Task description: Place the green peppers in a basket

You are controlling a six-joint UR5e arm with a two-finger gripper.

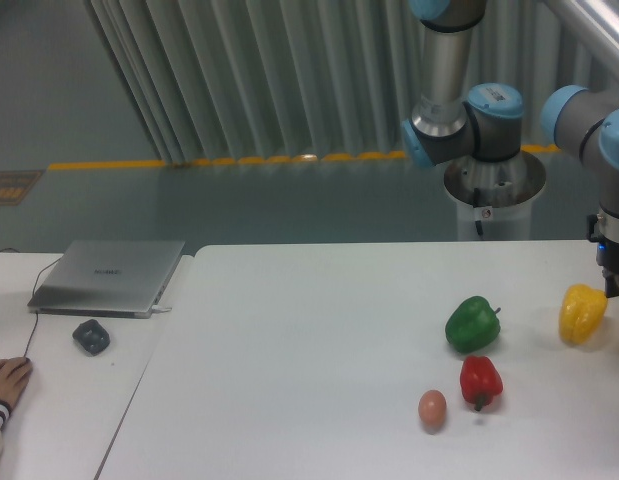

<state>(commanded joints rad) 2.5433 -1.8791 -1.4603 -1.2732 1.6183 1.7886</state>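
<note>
Right, green pepper (473, 324) sits on the white table (309, 340), right of centre, stem pointing right and a bit up. Red pepper (481, 381) lies just nearer than it, close but apparently not touching; an egg (432, 408) is left of the red one. Yellow pepper (583, 313) is farther right, apart from the green.

Gripper (614, 285) is at the far right edge of the frame, mostly cut off. Only a dark body below the arm's blue joint shows. Can't tell if the jaws are open or closed, or whether they hold anything. Yellow pepper sits right beside that dark part; contact unclear.

My read on the step: not yet reaching for the green pepper. Best to come in from above, fingers across the blocky sides, clear of the stem. Keep the near finger off the red pepper, the gap looks tight. Glossy skin, so grip low on the widest part and lift straight up.

No basket in view anywhere, so the drop spot is unknown. Left side has a closed laptop (107, 276), a dark mouse (91, 336), and someone's hand (6, 381) at the edge.
</note>
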